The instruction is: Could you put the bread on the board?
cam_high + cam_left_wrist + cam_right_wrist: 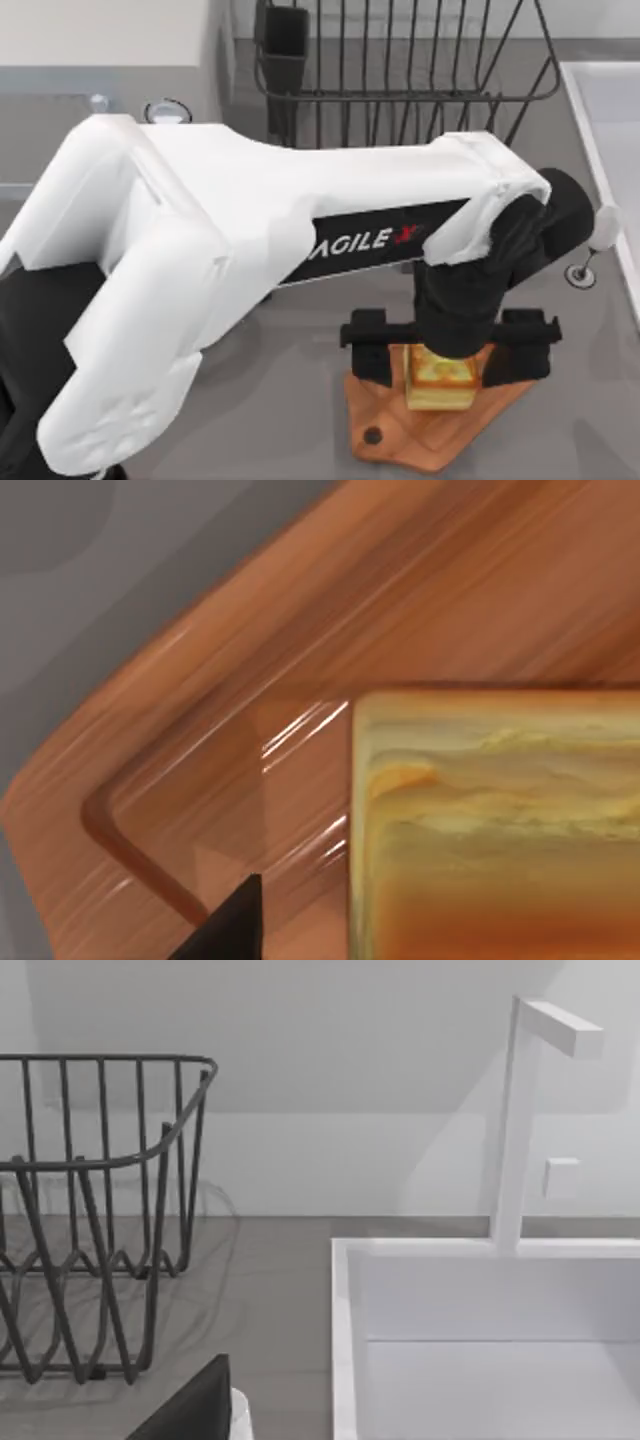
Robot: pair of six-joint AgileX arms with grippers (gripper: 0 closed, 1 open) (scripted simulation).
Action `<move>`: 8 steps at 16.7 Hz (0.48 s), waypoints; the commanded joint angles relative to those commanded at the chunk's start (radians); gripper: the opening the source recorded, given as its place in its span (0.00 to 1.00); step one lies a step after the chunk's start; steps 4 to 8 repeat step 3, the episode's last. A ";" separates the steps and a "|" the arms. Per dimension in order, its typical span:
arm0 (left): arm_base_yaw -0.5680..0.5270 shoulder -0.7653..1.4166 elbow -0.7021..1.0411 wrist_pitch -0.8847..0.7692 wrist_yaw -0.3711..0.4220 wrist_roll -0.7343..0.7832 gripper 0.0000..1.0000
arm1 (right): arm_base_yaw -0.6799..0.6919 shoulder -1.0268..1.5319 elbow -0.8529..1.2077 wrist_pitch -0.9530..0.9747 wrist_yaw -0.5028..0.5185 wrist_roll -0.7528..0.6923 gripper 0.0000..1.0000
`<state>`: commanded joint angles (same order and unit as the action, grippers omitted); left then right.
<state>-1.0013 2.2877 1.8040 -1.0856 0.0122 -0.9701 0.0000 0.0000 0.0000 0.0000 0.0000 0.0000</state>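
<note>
The bread point(440, 388), a pale-yellow block with a golden-brown top, rests on the reddish-brown board point(400, 432) near the table's front, right of centre. The board's handle hole point(372, 436) points toward the front left. My left gripper point(445, 360) hangs straight over the bread, open, with its black jaws spread wider than the block. In the left wrist view the bread point(500, 820) lies inside the board's grooved rim point(150, 850), and one dark fingertip point(230, 925) stands apart from it. My right arm is parked off to the right.
A black wire dish rack point(400, 70) stands at the back, also in the right wrist view point(100, 1210). A white sink point(610, 130) runs along the right edge, with its basin point(480, 1360) and faucet point(515, 1120) close to the right arm.
</note>
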 joint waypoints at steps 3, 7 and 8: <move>0.000 0.000 0.000 0.000 0.000 0.000 1.00 | 0.000 0.000 0.000 0.000 0.000 0.000 1.00; 0.000 0.000 0.000 0.000 0.000 0.000 1.00 | 0.000 0.000 0.000 0.000 0.000 0.000 1.00; 0.000 0.000 0.000 0.000 0.000 0.000 1.00 | 0.000 0.000 0.000 0.000 0.000 0.000 1.00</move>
